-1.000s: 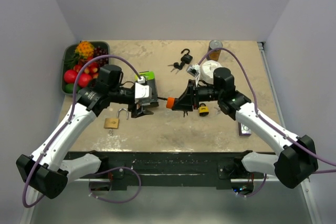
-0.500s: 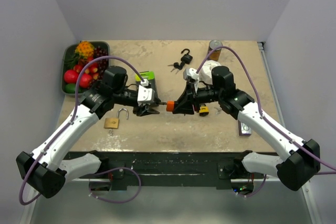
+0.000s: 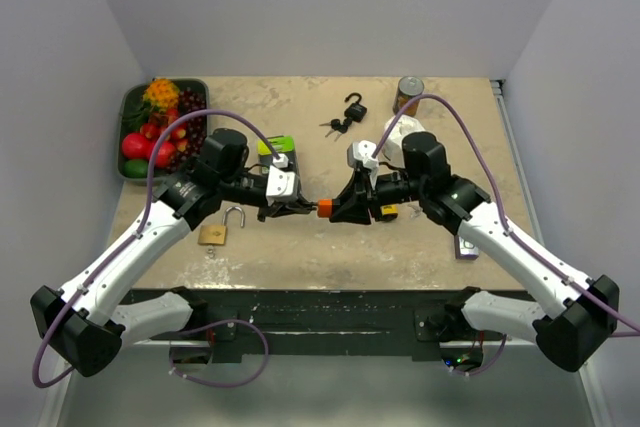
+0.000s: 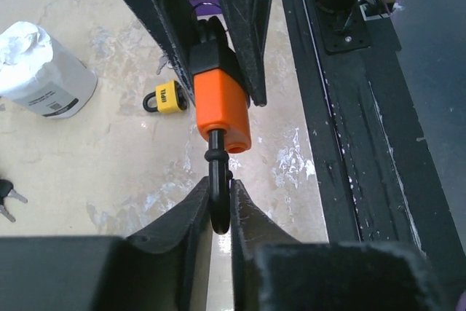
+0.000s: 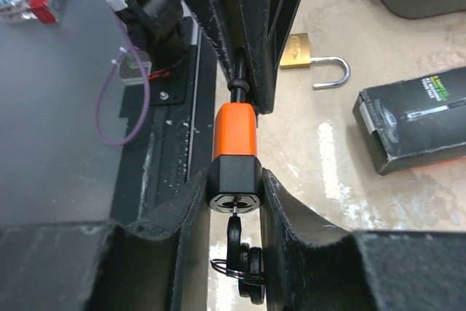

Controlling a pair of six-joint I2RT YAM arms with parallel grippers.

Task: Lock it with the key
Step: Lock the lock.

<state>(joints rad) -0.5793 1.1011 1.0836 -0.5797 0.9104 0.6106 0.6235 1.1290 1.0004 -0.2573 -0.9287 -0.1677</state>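
Left claw [image 4: 220, 205] neared right claw [image 5: 234, 187], padlock [image 4: 222, 111] clamped between.

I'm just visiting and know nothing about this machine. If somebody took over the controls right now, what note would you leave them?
Left hand: shut on the shackle of the orange padlock.
Right hand: shut on the padlock's black base; the lock is held aloft between the two hands.
Done: the key sits in the keyhole.
Left: one shackle hole in the body looks empty, so it seems unlocked. Press the shackle home, then turn the key.
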